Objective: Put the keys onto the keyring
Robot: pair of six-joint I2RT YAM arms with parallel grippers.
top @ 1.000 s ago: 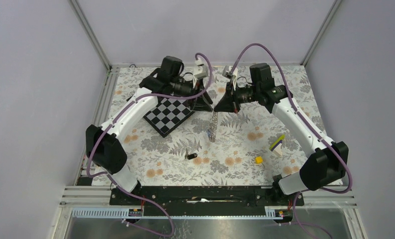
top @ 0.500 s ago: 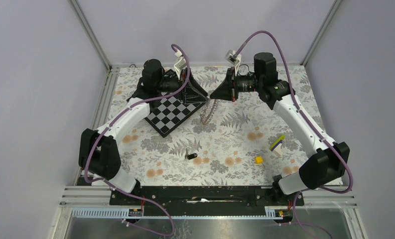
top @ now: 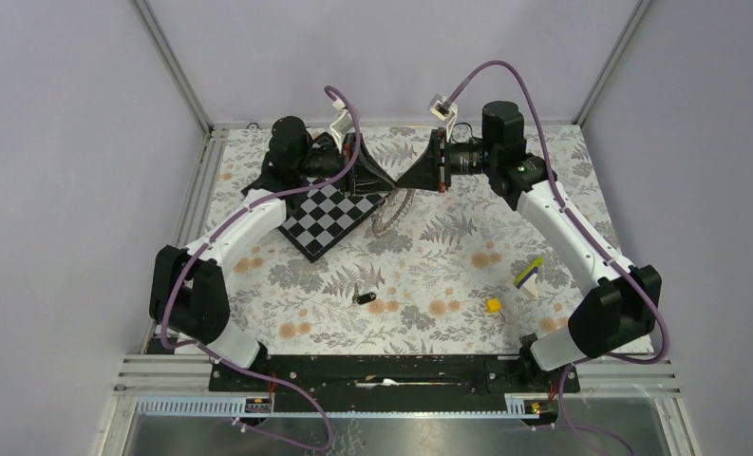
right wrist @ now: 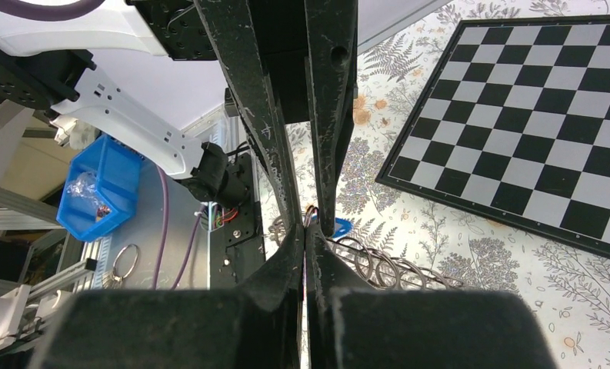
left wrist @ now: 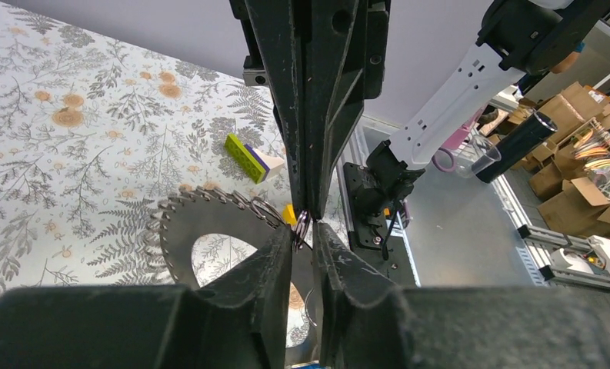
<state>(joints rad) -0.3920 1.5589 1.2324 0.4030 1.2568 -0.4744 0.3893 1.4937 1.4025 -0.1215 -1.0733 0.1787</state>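
The keyring (top: 387,211), a loop of small linked silver rings, hangs over the far middle of the table. My right gripper (top: 404,182) is shut on its top ring (right wrist: 309,219). My left gripper (top: 394,183) meets it tip to tip. In the left wrist view its fingertips (left wrist: 286,240) stand a narrow gap apart, with that ring (left wrist: 301,226) between them. The blue key (right wrist: 340,226) shows just beyond the ring in the right wrist view. The black key (top: 361,298) lies alone on the flowered cloth nearer the bases.
A black-and-white chessboard (top: 329,218) lies under the left arm, beside the hanging loop. A yellow cube (top: 493,305) and a purple-and-lime stick (top: 528,273) sit at the near right. Frame rails border the table.
Both grippers rose a little and stayed tip to tip. The keyring, which hung long and straight, now bunches into a curved loop. The left jaws have narrowed around the top ring.
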